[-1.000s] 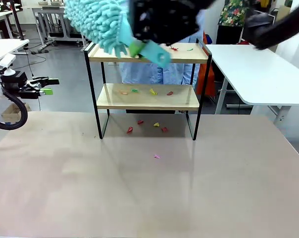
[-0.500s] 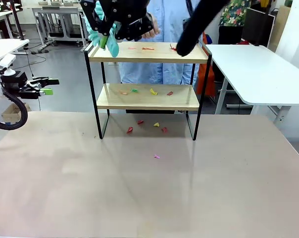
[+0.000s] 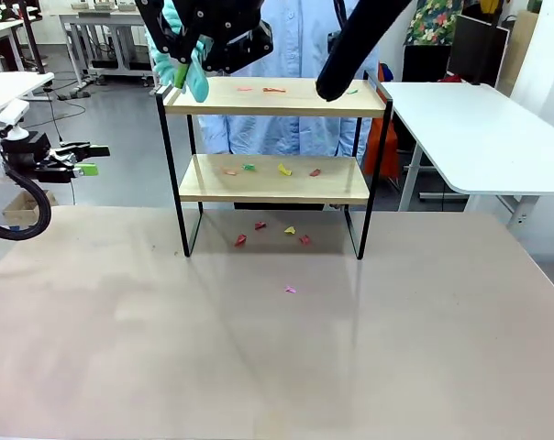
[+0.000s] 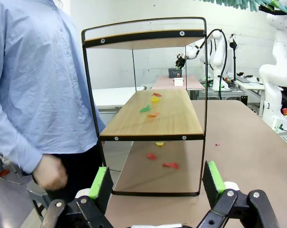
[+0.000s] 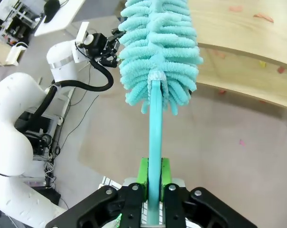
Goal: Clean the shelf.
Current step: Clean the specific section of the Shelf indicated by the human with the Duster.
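Observation:
The shelf (image 3: 275, 180) stands mid-table, with small coloured paper scraps on its top board (image 3: 273, 90), on its lower board (image 3: 283, 170) and on the table beneath it (image 3: 260, 225). My right gripper (image 3: 189, 71) reaches across above the shelf's top-left corner, shut on the handle of a fluffy teal duster (image 3: 197, 84). In the right wrist view the gripper (image 5: 154, 183) clamps the handle and the duster head (image 5: 160, 47) hangs beside the top board (image 5: 238, 28). My left gripper (image 3: 80, 163) stays at the far left, open and empty, facing the shelf's end (image 4: 153, 114) between its fingertips (image 4: 156, 179).
A person in a blue shirt (image 3: 295, 37) stands behind the shelf, one hand (image 4: 51, 172) hanging near its left end. A pink scrap (image 3: 291, 290) lies on the open tabletop in front. White tables stand at the right (image 3: 479, 137) and the far left (image 3: 2, 87).
My right gripper with the duster has swung left to the top-left corner of the shelf. The left arm has not moved.

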You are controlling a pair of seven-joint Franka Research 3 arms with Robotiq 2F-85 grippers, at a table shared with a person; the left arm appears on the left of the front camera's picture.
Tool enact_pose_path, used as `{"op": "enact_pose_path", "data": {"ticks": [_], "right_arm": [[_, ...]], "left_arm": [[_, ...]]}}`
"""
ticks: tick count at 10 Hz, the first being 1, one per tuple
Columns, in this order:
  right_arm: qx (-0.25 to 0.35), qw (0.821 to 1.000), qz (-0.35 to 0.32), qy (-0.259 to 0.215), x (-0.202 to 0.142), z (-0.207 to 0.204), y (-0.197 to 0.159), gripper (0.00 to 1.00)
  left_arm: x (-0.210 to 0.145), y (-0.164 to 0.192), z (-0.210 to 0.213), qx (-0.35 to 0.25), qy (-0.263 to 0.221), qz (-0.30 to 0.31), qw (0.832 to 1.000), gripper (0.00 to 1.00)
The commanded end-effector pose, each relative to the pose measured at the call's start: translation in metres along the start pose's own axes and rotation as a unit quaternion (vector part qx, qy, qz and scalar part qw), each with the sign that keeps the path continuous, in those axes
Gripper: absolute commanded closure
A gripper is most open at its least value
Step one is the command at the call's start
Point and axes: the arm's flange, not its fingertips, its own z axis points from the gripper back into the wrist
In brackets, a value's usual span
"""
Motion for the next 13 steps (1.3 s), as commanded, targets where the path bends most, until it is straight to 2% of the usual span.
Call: {"op": "enact_pose_path", "data": {"ticks": [1,3,6,10,13], "right_arm": [[-0.007,1.0,-0.019,-0.009,0.021,-0.018,0.006,0.87],[-0.032,0.998,-0.05,-0.017,0.044,-0.038,0.015,0.87],[-0.067,0.996,-0.057,-0.016,0.061,-0.073,0.026,0.87],[-0.082,0.994,-0.068,0.016,0.081,-0.101,0.036,0.87],[-0.092,0.991,-0.095,0.037,0.087,-0.11,0.024,0.87]], "left_arm": [[0.004,0.0,0.0,0.001,0.002,-0.003,1.0,0.0],[0.004,0.0,0.0,0.001,0.002,-0.003,1.0,0.0],[0.004,0.0,0.0,0.001,0.002,-0.003,1.0,0.0],[0.004,0.0,0.0,0.001,0.002,-0.003,1.0,0.0],[0.004,0.0,0.0,0.001,0.002,-0.003,1.0,0.0]]}}
